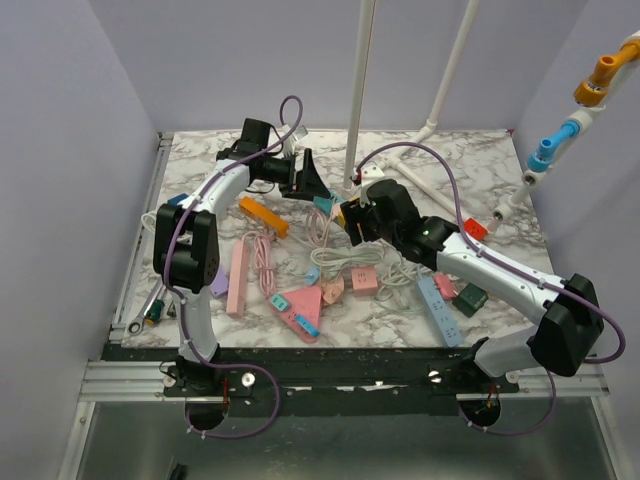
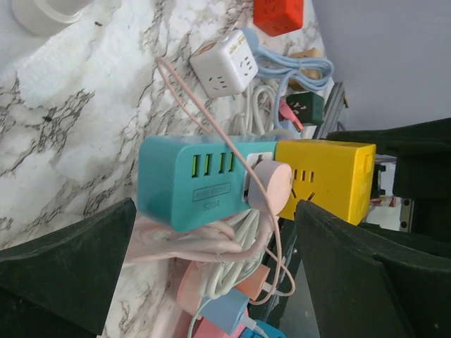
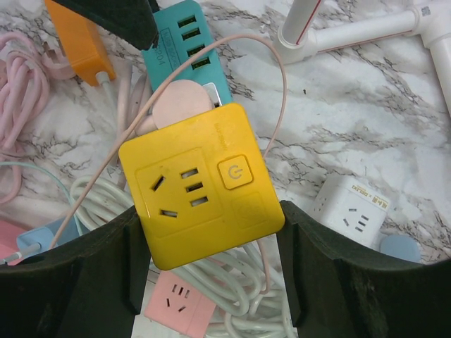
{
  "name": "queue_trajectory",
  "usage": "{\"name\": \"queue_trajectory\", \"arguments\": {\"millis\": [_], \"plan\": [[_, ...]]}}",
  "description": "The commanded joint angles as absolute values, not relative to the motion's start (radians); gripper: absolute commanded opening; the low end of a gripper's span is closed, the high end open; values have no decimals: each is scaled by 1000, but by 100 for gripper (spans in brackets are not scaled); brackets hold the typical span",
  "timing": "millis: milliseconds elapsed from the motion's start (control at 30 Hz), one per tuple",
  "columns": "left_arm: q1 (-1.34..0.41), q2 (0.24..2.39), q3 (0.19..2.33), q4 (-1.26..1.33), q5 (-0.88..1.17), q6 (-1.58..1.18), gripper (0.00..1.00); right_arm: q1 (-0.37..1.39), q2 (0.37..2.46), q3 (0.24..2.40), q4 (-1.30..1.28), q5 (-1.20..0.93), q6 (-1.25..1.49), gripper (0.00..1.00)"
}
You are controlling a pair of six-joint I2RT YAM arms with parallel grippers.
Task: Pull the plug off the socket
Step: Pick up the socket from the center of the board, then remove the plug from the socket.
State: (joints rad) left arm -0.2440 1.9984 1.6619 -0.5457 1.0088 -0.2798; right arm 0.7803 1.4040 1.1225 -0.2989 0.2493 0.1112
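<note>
The right fingers are clamped on opposite sides of the yellow socket cube, whose top face carries a power-symbol button. The round pink plug sits at the cube's far edge against a teal USB block marked "5204" under a line too small to read. The left fingers stand spread wide either side of plug and block, touching neither. Beyond the cube the marble worktop lies bare up to the white pipe frame, while coiled cables crowd its near side.
</note>
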Motion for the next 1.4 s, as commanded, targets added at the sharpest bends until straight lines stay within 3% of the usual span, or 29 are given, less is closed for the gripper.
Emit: {"name": "queue_trajectory", "arguments": {"millis": [0,367,533,667,800,1133,1367], "plan": [[-242,2033,1675,-431,1138,-345,98,795,1345,1177,-118,231,124,33],[-254,2092,1663,-483,1161,-310,97,798,1357,1127,-68,228,131,32],[-265,2091,1629,-373,1221,-403,77,799,1372,1114,-55,225,135,32],[-265,2084,1618,-341,1244,-429,49,798,1385,1099,-46,231,132,32],[-264,2070,1608,-346,1259,-424,29,798,1395,1079,-31,245,127,32],[-252,2060,1637,-364,1286,-424,0,798,1437,1028,-15,264,134,32],[-249,2053,1731,-587,1148,-223,0,798,1451,1032,-48,285,129,31]]}}
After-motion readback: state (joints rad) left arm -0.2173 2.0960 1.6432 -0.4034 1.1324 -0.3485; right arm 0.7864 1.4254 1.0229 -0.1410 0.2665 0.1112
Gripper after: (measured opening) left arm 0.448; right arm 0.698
